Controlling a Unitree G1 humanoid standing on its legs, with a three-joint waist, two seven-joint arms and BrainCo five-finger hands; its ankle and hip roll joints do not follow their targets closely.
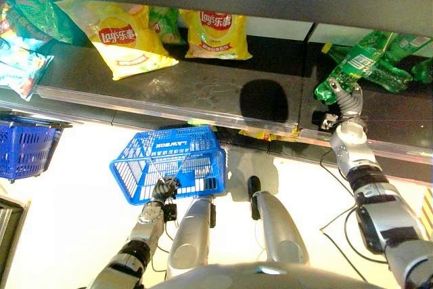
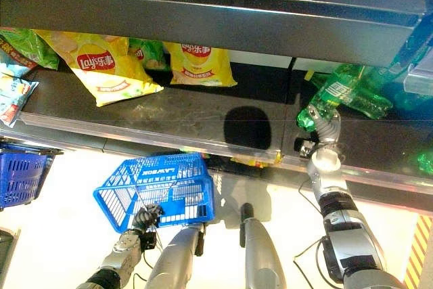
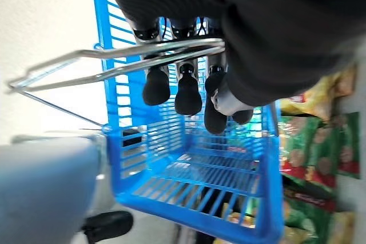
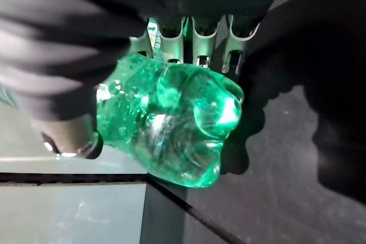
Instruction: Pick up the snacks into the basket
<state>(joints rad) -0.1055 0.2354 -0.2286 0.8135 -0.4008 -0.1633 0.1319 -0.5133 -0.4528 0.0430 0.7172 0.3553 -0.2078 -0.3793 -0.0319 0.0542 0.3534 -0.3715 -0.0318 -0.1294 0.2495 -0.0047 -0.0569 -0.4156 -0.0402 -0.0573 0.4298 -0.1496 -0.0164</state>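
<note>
My left hand (image 1: pixel 164 188) is curled round the wire handle of the blue basket (image 1: pixel 169 164), hanging it below the shelf (image 1: pixel 203 86) edge so it's ready to catch items. My right hand (image 1: pixel 347 101) is wrapped on a green bottle (image 1: pixel 352 65) up on the shelf, base toward the wrist, gripped for the lift-out.

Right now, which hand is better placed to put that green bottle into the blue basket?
The right hand: its fingers are already curled round the green bottle on the shelf. The left hand is taken, curled round the handle of the blue basket.
</note>
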